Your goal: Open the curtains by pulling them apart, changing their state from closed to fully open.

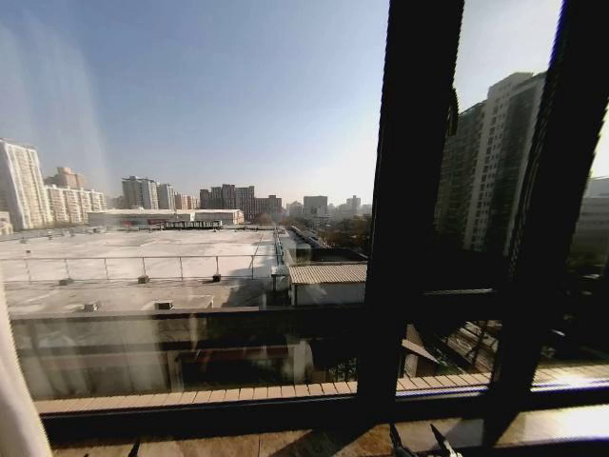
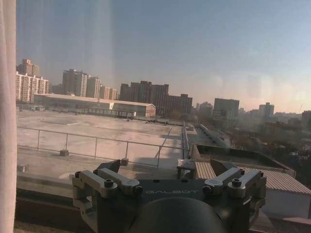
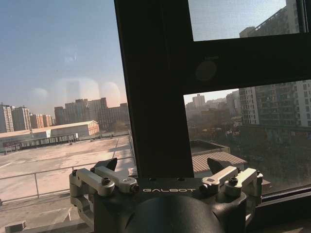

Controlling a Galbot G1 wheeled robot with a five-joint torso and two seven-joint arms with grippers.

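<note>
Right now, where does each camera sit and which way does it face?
Head view: high on the robot, facing the window frame; curtain at far left, tool tips at the bottom edge.
Left wrist view: behind the left tool, open and empty, facing glass and curtain.
Right wrist view: behind the right tool, open, facing the frame post.
All three share the flat rooftop outside.

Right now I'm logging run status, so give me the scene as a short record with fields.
curtains: one cream panel pushed to the window's far left edge; glass uncovered
window frame: dark bars right of centre
left gripper: open, empty, facing the glass near the curtain edge
right gripper: open, empty, facing the dark frame bar
task state: curtains look open
</note>
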